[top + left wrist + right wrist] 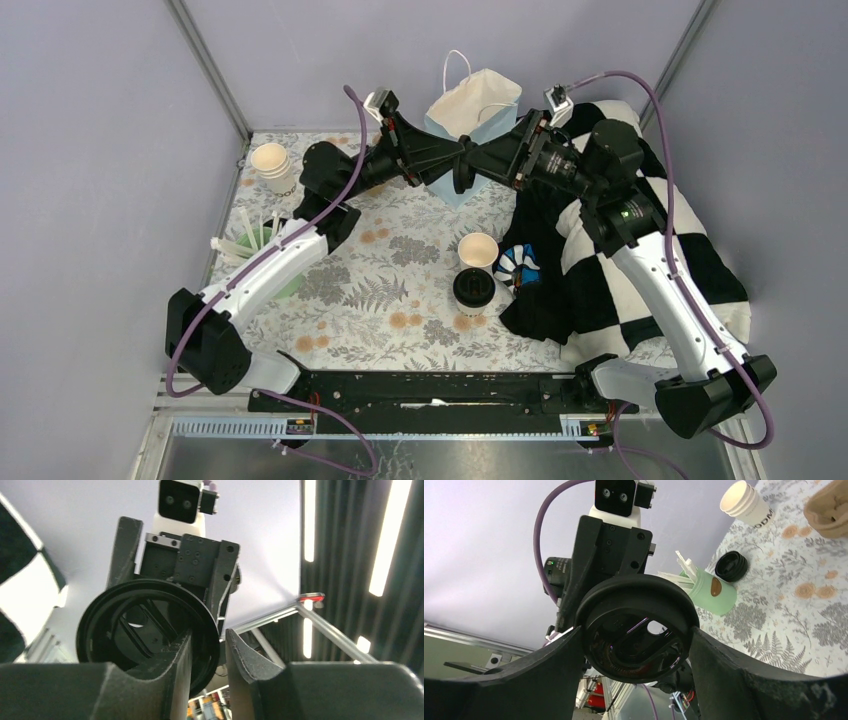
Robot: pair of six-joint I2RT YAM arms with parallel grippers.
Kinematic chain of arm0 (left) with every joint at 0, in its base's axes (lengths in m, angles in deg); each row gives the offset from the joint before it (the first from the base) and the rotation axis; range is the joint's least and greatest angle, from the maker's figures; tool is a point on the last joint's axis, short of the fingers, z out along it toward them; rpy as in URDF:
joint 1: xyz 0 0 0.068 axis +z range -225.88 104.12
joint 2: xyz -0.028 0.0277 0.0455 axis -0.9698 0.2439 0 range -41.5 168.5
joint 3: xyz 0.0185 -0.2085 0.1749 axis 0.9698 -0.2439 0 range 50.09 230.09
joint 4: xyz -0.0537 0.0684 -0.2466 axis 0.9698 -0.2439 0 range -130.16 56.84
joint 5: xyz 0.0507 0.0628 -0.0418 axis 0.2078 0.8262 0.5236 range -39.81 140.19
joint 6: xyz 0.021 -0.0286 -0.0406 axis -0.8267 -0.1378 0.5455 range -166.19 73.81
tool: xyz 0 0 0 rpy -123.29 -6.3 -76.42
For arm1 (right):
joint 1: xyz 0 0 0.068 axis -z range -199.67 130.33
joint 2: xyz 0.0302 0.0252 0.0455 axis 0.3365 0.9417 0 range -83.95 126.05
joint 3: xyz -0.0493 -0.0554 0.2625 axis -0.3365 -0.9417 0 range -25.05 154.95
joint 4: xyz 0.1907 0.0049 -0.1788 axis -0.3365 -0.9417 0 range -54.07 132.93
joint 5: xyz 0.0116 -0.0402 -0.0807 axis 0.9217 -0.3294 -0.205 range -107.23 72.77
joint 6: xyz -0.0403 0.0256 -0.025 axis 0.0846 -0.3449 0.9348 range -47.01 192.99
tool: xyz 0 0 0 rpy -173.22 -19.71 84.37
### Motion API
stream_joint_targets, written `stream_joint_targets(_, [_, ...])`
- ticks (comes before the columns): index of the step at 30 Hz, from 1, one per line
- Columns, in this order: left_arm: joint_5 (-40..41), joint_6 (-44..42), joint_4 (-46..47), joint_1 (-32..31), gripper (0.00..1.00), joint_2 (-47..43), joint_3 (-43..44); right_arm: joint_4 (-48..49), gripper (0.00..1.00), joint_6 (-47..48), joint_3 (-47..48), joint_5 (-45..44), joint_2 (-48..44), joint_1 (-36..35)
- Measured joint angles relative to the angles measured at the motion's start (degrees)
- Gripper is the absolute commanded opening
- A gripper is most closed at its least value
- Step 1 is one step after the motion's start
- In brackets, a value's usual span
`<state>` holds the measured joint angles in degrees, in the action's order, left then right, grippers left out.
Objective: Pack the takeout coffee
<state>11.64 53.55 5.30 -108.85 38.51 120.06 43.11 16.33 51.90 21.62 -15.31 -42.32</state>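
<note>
While your right gripper clasps the black lid across its width, your left gripper straddles its rim. Whether it pinches, you cannot tell.

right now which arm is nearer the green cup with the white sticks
Left. The left arm runs right beside the green cup, partly covering it from above; the right arm is on the far side, over the checkered cloth.
</note>
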Motion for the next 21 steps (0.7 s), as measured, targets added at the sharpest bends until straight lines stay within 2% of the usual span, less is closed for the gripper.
stream_joint_targets(5, [0.0,-6.3,-8.9,0.3,0.59,-0.3,0.0,-7.7,0.70,4.4,0.1,-2.1,-0.2,0.0])
stream_joint_targets(10, [0.2,-16.9,-27.5,5.1,0.80,-4.3,-0.9,-22.4,0.71,16.0,1.1,-8.2,-0.6,0.0])
stream_joint_targets(13, [3.2,-25.6,-42.0,8.9,0.84,-6.6,0.1,-32.3,0.72,24.4,2.1,-13.3,-0.5,-0.1])
stream_joint_targets(16, [7.4,-34.7,-55.9,10.0,0.88,-6.3,3.9,-40.7,0.73,31.3,2.7,-20.2,0.9,-2.1])
stream_joint_targets(21, [10.7,-43.0,-65.8,8.8,0.91,-5.9,4.5,-49.4,0.74,37.3,5.5,-34.5,9.9,-13.1])
